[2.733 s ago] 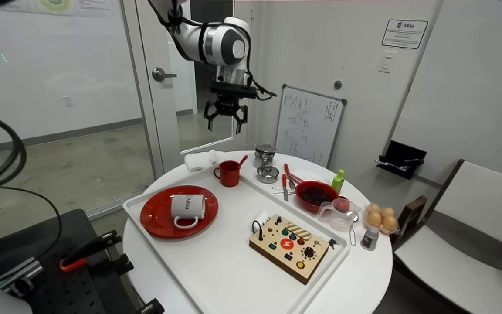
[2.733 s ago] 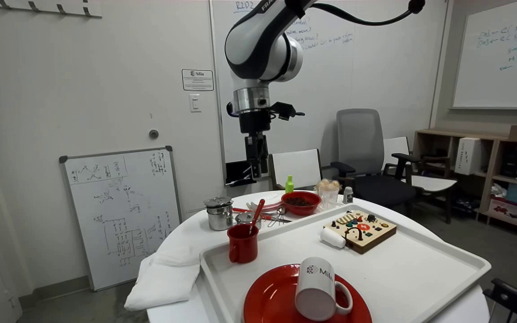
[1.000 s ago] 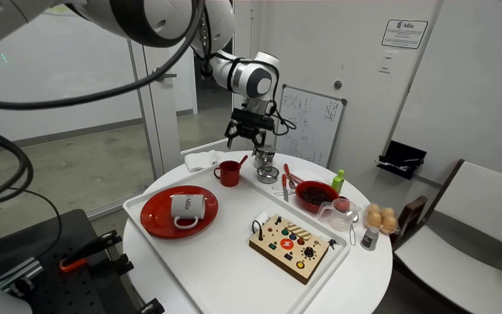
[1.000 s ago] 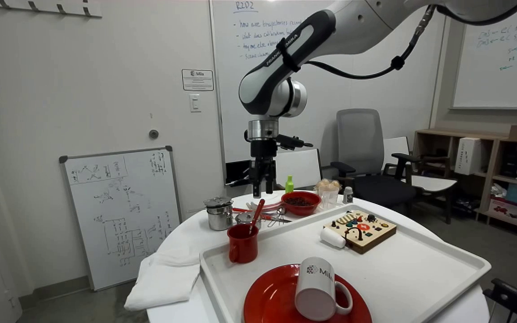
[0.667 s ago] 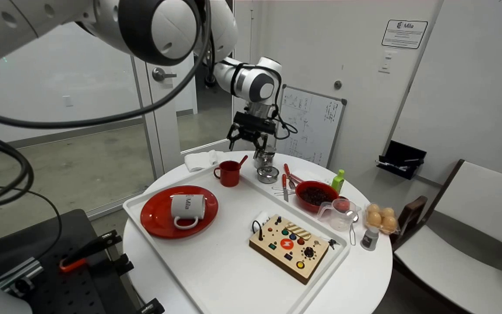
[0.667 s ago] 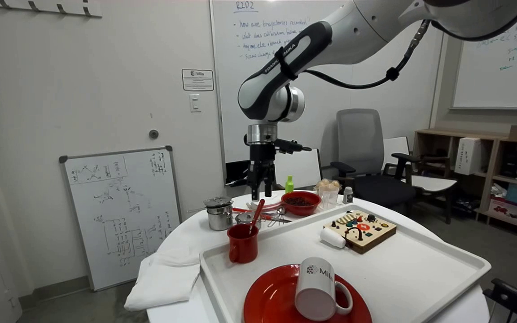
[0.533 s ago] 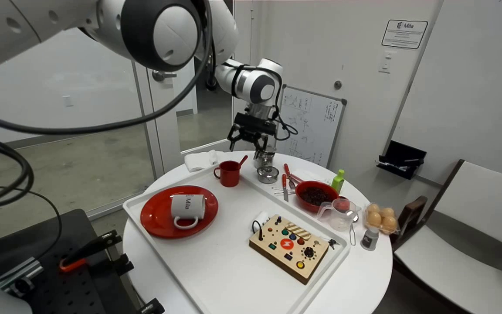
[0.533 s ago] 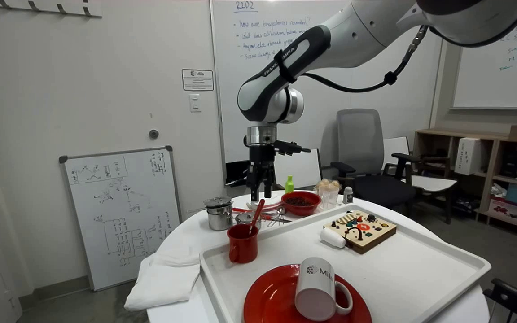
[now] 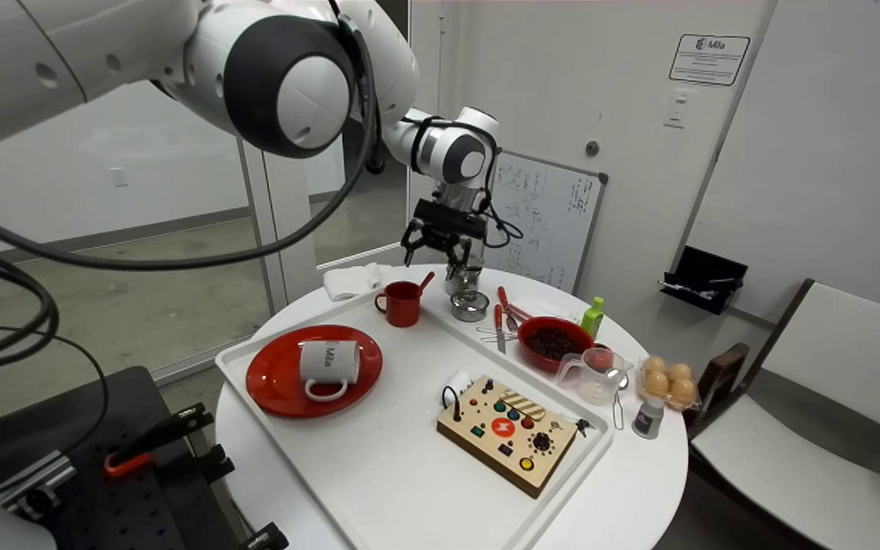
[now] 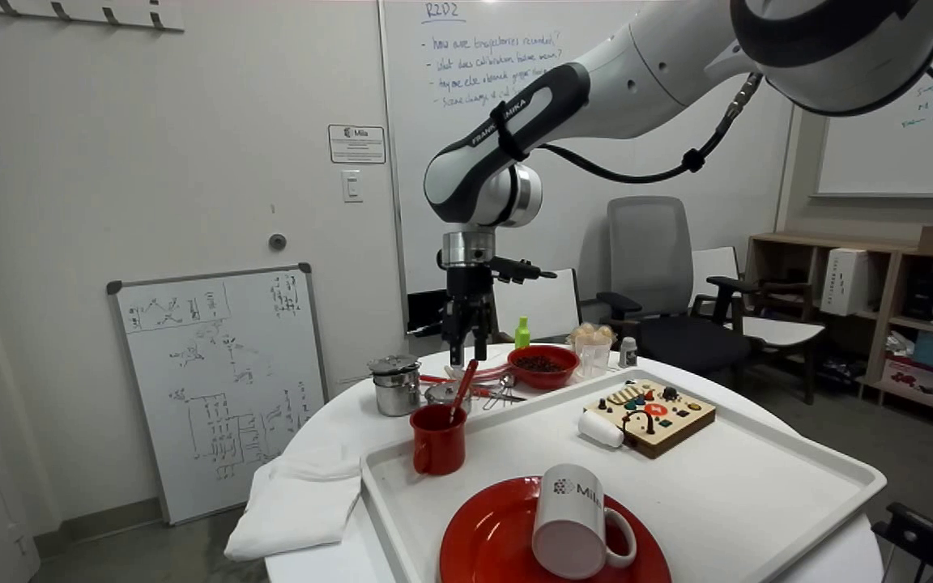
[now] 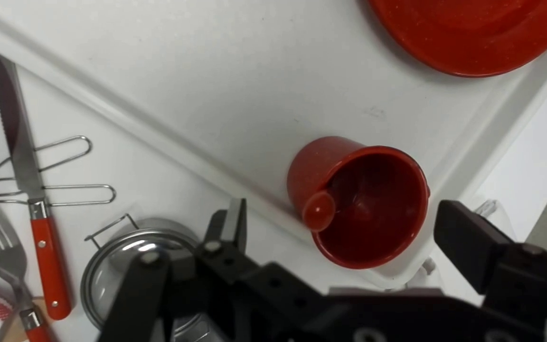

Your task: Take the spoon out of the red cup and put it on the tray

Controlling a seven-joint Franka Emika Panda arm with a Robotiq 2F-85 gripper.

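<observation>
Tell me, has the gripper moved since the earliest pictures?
Yes: in an exterior view, the gripper has moved down and to the right in the picture, ending nearer the leaning whiteboard, which stays in place.

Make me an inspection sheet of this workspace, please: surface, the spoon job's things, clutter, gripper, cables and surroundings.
Surface: round white table bearing a white tray; faint marks show on the tray in the wrist view.
Job's things: spoon tilted in the red cup, sticking out of the top; cup on the tray, near a corner.
Clutter: on the tray, red plate with white mug on its side, wooden button box; beside the tray, red bowl, knife.
Gripper: jaws apart, nothing held.
Cables: dark cable looping off the arm; touching the job's things: nothing seen.
Surroundings: chair beside the table, small whiteboard leaning against the wall.
</observation>
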